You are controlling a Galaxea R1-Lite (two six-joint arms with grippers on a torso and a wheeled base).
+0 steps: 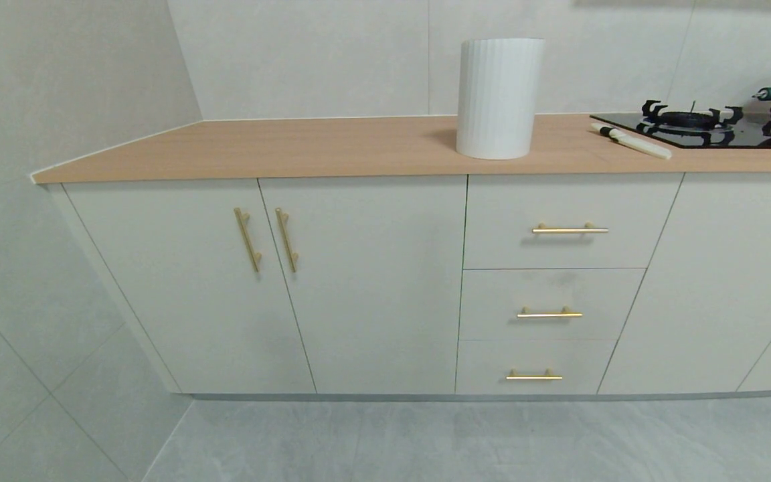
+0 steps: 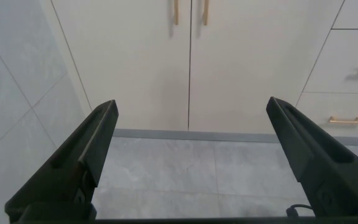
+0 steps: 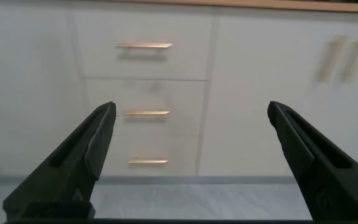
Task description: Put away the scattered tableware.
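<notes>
On the light wooden tabletop (image 1: 292, 144), a long cream utensil (image 1: 632, 141) lies flat at the edge of the black gas hob (image 1: 707, 130), near a tall white ribbed cylinder (image 1: 499, 98). Both the left tool (image 2: 191, 106) and the right tool (image 3: 191, 107) are spread wide, holding nothing, facing the pale cabinet fronts (image 2: 247, 62).

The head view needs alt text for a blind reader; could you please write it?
A white ribbed container stands on a wooden countertop, with a pale utensil lying beside a black gas hob to its right. Below are closed pale cabinets: two doors, then three gold-handled drawers.
</notes>
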